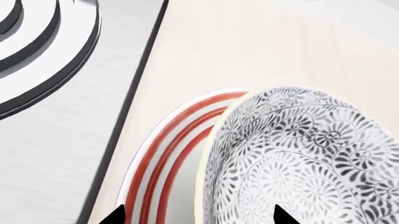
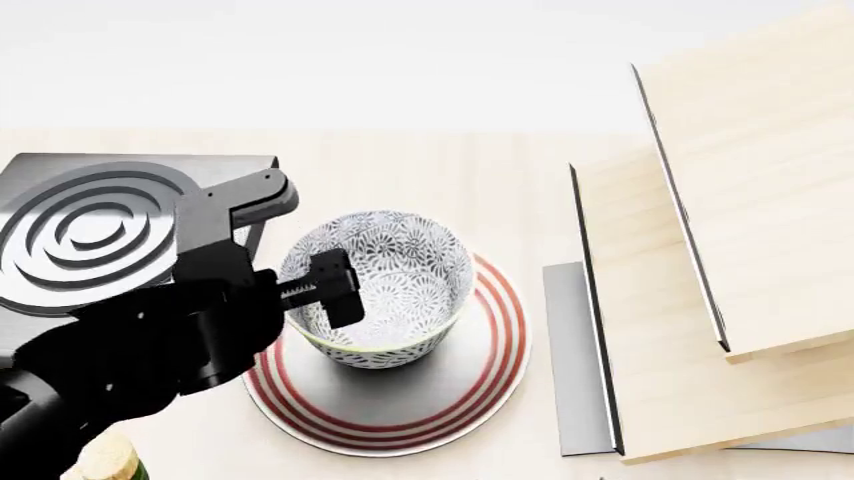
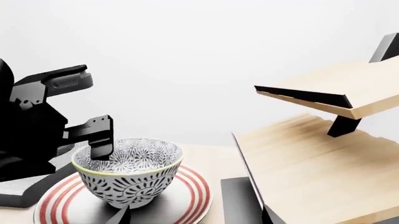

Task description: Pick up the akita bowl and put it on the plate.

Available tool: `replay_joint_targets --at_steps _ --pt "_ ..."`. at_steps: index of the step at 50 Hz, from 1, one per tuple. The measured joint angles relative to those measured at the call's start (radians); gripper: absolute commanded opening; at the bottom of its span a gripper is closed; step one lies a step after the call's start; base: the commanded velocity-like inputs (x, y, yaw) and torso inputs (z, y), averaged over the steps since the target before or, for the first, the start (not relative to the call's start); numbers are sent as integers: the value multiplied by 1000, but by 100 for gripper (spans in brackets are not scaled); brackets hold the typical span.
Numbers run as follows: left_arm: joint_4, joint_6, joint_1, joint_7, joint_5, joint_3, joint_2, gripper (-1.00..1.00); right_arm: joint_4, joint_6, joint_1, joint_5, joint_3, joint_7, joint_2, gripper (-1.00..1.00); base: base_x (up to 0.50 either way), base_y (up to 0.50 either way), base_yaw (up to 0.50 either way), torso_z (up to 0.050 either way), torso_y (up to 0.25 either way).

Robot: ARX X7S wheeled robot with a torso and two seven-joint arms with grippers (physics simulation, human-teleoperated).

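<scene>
The akita bowl [image 2: 394,275], white with a dense grey-blue floral pattern, stands upright on the plate [image 2: 400,405], toward its far left part. The plate is white with red rings. My left gripper [image 2: 318,290] is open and straddles the bowl's left rim. In the left wrist view one fingertip is over the bowl [image 1: 299,154] inside, the other over the plate [image 1: 168,154] outside, with the left gripper [image 1: 199,215] set wide. The right wrist view shows the bowl [image 3: 131,177] resting on the plate [image 3: 181,198]. My right gripper [image 3: 194,217] is open and holds nothing, low and in front of the plate.
A square dark-grey burner [image 2: 94,225] with concentric rings lies left of the plate. A two-tier wooden shelf [image 2: 721,250] on a grey base [image 2: 574,350] stands to the right. A cork-topped bottle [image 2: 107,460] shows at the near left edge.
</scene>
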Motion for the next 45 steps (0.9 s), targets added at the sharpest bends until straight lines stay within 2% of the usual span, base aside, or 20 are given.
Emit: replay_joint_targets --at_steps 6,13,29,45 --pt "101 18 -18 -44 14 -1 -49 100 0 -2 0 0 -2 1 0 100 0 0 0 0 0" --pt "313 68 -44 -124 45 -8 -153 100 -3 -1 -1 -1 -5 2 0 100 0 0 0 0 0" --pt "862 200 -109 -301 141 -51 -436 100 -32 16 -4 -8 -8 10 7 100 0 0 0 0 0" --pt "1316 325 -143 -397 233 -125 -743 100 -40 29 1 -19 -18 14 8 100 0 0 0 0 0"
